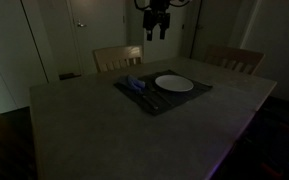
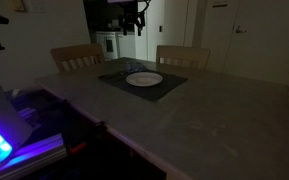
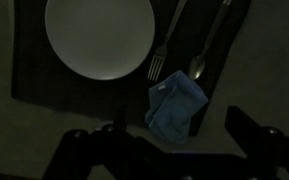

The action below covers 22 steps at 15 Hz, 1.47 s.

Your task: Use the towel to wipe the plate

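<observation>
Claw (image 1: 156, 30) hangs high above the counter (image 1: 104, 130), fingers spread wide and holding nothing. On the dark placemat (image 3: 29, 85), near the counter edge where the chairs (image 1: 117, 58) stand, the blue towel (image 3: 177, 108) lies crumpled by fork (image 3: 162, 55) and spoon (image 3: 206, 50), apart from the white plate (image 3: 99, 38). It looks soft, light and limp, so pinching its bunched middle seems best.

1. A pale, rectangular table (image 1: 104, 130) is shown in both exterior views (image 2: 219, 120).
2. A dark placemat (image 1: 189, 97) is laid flat on it, toward 12 o'clock from the tabletop's centre.
3. In the wrist view, a blue towel (image 3: 177, 108) is seen at the mat's 5 o'clock edge (contact with bare tabletop cannot be judged).
</observation>
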{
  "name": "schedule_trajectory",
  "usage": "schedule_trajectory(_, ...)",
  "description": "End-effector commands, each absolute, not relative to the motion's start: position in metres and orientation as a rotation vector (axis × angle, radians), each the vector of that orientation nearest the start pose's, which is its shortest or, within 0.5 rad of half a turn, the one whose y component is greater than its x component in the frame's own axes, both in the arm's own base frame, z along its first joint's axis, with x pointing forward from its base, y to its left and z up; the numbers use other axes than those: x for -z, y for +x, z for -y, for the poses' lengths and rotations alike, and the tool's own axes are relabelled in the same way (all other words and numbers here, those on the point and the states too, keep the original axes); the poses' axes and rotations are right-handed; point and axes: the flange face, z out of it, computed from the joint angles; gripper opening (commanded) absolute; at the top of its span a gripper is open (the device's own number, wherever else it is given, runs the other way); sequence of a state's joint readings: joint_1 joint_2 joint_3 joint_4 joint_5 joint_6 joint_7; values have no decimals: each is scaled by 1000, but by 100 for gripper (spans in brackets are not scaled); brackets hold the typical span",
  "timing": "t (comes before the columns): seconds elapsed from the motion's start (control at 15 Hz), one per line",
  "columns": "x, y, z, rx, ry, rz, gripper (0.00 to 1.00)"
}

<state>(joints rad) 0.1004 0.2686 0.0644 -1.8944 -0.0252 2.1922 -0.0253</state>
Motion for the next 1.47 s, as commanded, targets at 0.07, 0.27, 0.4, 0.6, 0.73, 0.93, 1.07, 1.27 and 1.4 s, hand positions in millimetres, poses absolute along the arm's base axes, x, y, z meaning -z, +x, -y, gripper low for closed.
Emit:
schedule_trajectory(0.07,-327,635,-133,106,-3175,290,100)
schedule_trajectory(0.27,-300,649,-150,115,-3181,226,100)
schedule_trajectory(0.4,-283,657,-159,96,-3175,191,100)
schedule_trajectory(0.6,-259,666,-172,36,-3173,147,100)
schedule_trajectory(0.73,-245,670,-178,12,-3175,131,100)
schedule_trajectory(0.93,-230,675,-187,-24,-3170,137,100)
schedule_trajectory(1.07,-224,678,-187,-33,-3165,122,100)
schedule_trajectory(1.27,-212,682,-189,-54,-3163,114,100)
schedule_trajectory(1.4,-205,683,-188,-75,-3163,109,100)
